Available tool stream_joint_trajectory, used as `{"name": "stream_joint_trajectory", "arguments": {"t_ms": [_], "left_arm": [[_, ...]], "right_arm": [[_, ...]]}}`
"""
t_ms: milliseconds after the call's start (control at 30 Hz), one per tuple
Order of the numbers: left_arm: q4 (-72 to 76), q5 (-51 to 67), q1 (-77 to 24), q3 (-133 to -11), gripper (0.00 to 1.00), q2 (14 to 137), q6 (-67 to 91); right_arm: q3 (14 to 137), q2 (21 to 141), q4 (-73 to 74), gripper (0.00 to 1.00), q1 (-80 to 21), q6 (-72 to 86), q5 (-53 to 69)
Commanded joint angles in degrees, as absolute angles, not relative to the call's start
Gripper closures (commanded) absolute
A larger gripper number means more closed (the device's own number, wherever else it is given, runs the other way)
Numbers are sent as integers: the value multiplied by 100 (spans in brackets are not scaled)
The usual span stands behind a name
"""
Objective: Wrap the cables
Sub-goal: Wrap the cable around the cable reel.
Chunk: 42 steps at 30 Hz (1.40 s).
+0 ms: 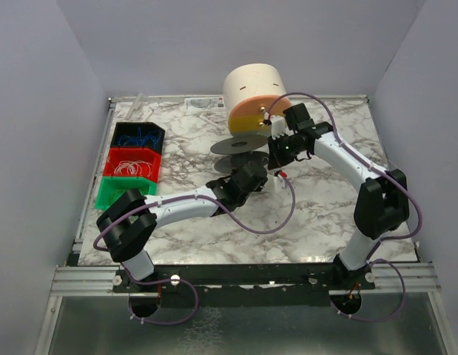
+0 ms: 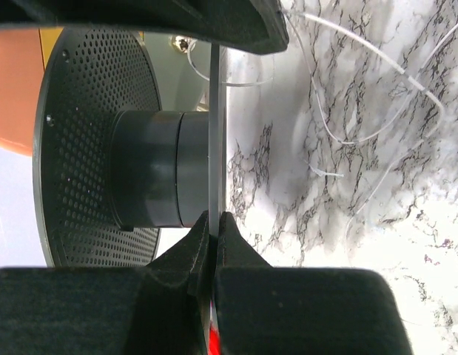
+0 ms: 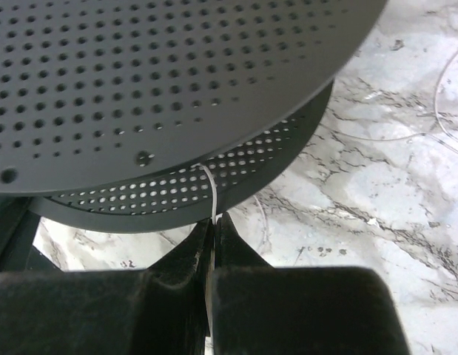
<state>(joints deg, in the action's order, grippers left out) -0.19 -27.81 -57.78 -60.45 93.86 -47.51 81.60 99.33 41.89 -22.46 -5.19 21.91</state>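
Cables point(image 2: 376, 89): thin pale strands, several lying loose in open loops on the marble table point(image 1: 325, 200), to the right of the dark grey spool point(image 2: 151, 170) in the left wrist view. More loops show on the marble at the right edge of the right wrist view. There we note one strand point(image 3: 211, 194) rising from between the fingers of the right gripper point(image 3: 212, 222) up to the rim of the lower perforated flange. Its jaws are clenched on that strand, the pads meeting around it. The left gripper point(image 2: 211, 225) has its jaws clamped on the edge of the spool's nearer flange, which we see edge-on as a thin grey line running into the pinch. The farther flange, perforated, faces us behind the smooth hub. A dark shape crosses the top of the left wrist view over the flange edge; we cannot tell what it is. From above, the spool sits mid-table, its two flanges showing as overlapping dark discs. The left arm reaches it from the near side and the right arm from the right. Just behind the spool stands a cream cylinder point(image 1: 252, 89) with an orange lower band. Along the left edge of the table we log three bins in a column: black bin point(image 1: 137, 137) farthest, red bin point(image 1: 132, 163) in the middle holding pale loops, green bin point(image 1: 110, 194) nearest.
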Motion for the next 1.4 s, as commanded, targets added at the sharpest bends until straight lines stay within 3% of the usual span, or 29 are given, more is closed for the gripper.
{"name": "stream_joint_trajectory", "arguments": {"t_ms": [0,300,667,1067,1367], "left_arm": [[18,-2754,-5801,-6342,100,9282,-4686],[-124,-2598,-5763,-6406,100,9219,-4545],[-645,-2135,-5515,-6768,100,9186,-4101],[-972,-1594,-5253,-7037,100,9102,-3735],[-1028,-1284,-5069,-7022,100,8977,-3598]], "right_arm": [[8340,9932,4109,99,-2415,-609,2236],[8166,9449,3791,60,-2417,-734,1801],[7789,8910,3343,46,-2417,-1001,1671],[6074,7448,1019,29,-2408,-1889,2323],[6427,7288,1751,20,-2293,-2999,3341]]}}
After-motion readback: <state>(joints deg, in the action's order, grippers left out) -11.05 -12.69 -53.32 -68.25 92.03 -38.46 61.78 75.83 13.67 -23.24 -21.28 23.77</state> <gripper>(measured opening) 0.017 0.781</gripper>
